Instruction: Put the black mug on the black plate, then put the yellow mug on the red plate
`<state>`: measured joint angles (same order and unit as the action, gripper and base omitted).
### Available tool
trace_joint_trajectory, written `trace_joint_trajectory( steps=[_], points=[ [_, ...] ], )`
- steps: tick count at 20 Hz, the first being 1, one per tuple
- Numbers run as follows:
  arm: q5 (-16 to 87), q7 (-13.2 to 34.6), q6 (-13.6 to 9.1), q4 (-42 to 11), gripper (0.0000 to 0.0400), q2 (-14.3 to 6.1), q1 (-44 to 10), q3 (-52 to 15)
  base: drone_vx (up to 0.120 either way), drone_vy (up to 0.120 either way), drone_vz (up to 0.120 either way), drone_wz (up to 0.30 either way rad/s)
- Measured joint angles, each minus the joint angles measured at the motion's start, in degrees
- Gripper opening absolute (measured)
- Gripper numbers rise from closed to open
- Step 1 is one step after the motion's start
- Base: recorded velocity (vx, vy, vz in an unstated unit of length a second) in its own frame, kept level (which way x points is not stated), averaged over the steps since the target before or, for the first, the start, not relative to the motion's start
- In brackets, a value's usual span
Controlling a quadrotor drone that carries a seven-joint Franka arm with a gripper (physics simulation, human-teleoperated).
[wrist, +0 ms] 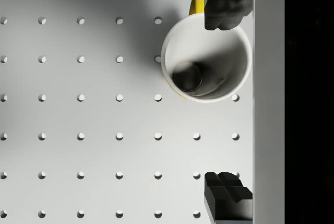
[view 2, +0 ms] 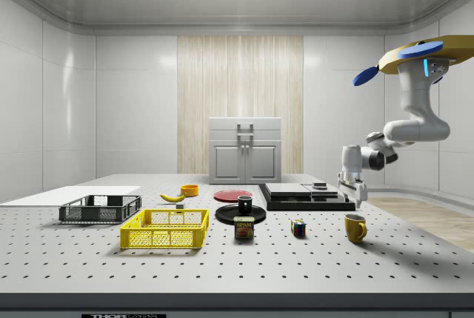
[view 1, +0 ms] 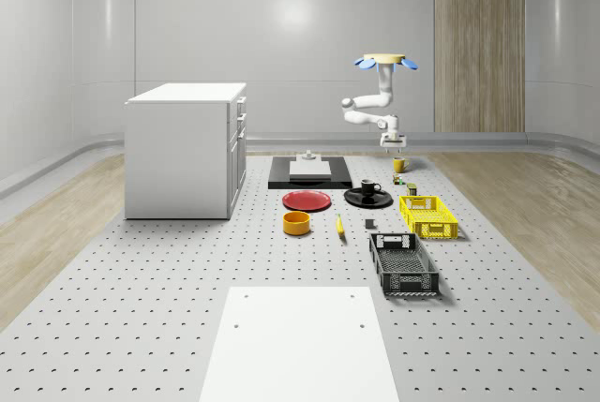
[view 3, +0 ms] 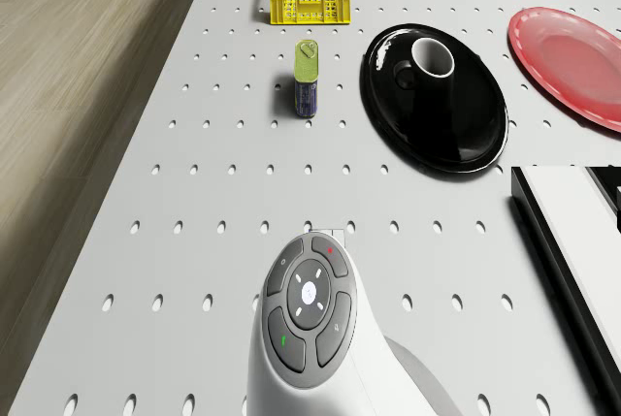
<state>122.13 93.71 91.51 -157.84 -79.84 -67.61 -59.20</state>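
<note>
The drone hovers above the far end of the perforated grey table (view 1: 141, 327), arm bent downward. The two-finger gripper (wrist: 228, 104) is spread wide, holding nothing. The upright yellow ceramic mug with a white interior (wrist: 206, 57) stands on the table directly below the gripper, apart from it, offset toward one finger (wrist: 224, 4), its handle beside that finger. The glossy black mug (view 3: 427, 62) already sits on the round black plate (view 3: 456, 135). The empty round red plate (view 3: 572, 57) lies beyond that, well apart from the gripper.
</note>
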Motion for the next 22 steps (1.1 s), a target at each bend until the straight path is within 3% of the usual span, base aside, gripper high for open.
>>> trace_joint_trajectory(
  steps=[12,22],
  points=[
    [6.5,0.2,3.4,4.4,0.0400,1.5,-2.2,6.7,0.000,0.000,0.000,0.000],
    [7.9,0.0,3.1,7.3,0.0400,4.0,-3.8,7.4,0.000,0.000,0.000,0.000]
  ],
)
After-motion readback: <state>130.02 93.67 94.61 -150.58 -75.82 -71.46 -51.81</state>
